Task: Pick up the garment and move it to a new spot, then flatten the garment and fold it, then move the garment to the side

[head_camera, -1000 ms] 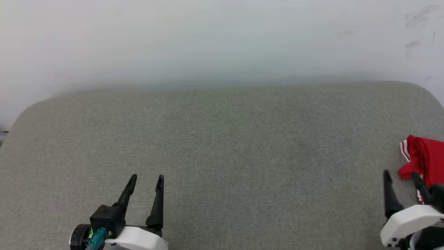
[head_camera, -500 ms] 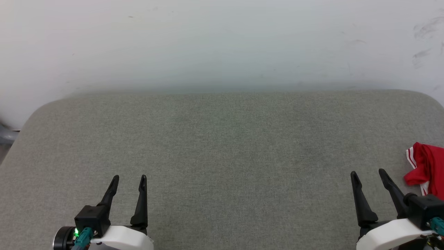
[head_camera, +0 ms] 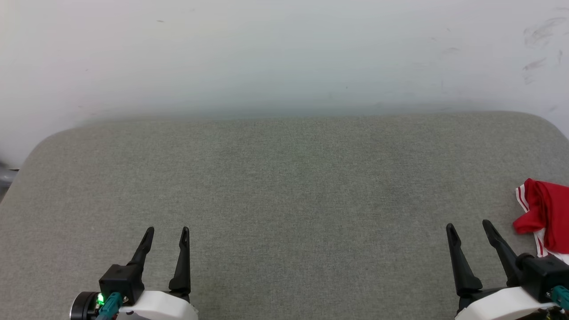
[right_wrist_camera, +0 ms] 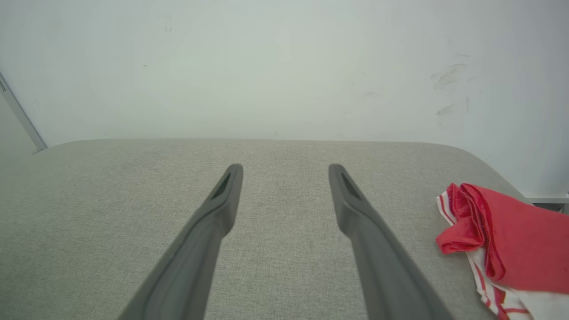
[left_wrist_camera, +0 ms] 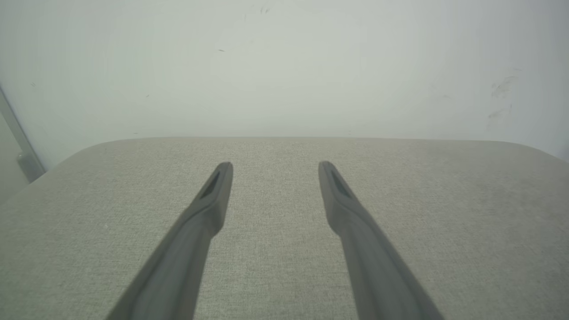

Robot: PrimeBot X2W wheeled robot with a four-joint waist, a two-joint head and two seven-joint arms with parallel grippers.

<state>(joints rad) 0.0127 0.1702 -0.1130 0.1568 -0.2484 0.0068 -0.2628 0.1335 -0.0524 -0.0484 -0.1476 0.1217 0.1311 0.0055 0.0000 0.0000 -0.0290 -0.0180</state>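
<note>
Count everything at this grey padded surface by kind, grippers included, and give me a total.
Red and white jersey T-shirt: 1
Open two-finger grippers: 2, the left gripper and the right gripper
Total: 3

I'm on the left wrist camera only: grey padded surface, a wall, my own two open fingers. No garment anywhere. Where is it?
Observer: The garment lies at the far right edge of the grey surface, on the robot's right, partly cut off by the head view's border.
Operator: Does the right gripper have hold of it?
Observer: No. The right gripper is open and empty, beside the garment and apart from it.
Operator: Is the garment laid flat?
Observer: No, it is bunched: in the right wrist view, red cloth is rolled over on itself, with striped trim and white cloth showing under it.
</note>
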